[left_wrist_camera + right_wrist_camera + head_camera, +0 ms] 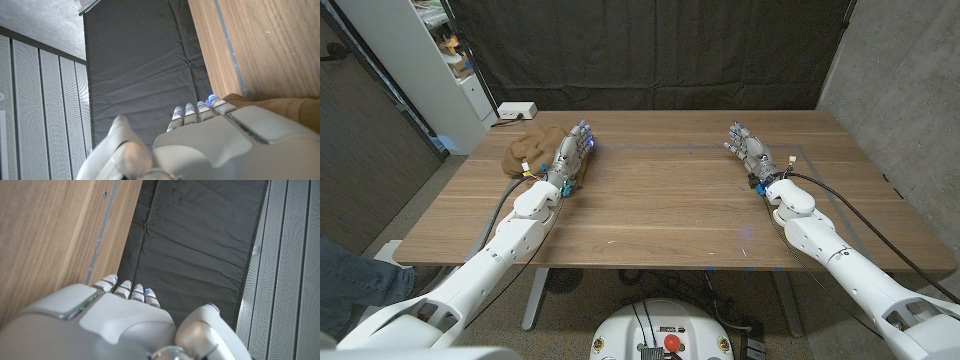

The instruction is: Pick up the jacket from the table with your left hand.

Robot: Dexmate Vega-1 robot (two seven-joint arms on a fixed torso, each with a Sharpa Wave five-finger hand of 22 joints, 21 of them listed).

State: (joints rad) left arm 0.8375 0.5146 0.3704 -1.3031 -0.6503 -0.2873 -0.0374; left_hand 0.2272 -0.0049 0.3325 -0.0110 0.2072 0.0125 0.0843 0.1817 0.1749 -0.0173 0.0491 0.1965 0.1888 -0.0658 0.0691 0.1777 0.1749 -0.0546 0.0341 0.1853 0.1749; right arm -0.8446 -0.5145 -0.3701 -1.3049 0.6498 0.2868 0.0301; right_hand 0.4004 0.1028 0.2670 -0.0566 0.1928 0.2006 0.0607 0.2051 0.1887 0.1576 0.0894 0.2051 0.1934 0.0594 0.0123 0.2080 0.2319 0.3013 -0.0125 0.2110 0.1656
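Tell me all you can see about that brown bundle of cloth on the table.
The jacket is brown, soft-looking cloth, crumpled into a low heap with no sleeves or collar to make out. It lies on the wooden table near its far left corner. The robot's left hand is right against its side, fingers pointing toward the table's far edge; whether they touch the cloth is unclear. In the left wrist view, tan folds show beside that hand.

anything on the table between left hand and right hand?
No. In the head view the stretch of table between the left hand, next to the jacket, and the right hand is bare wood.
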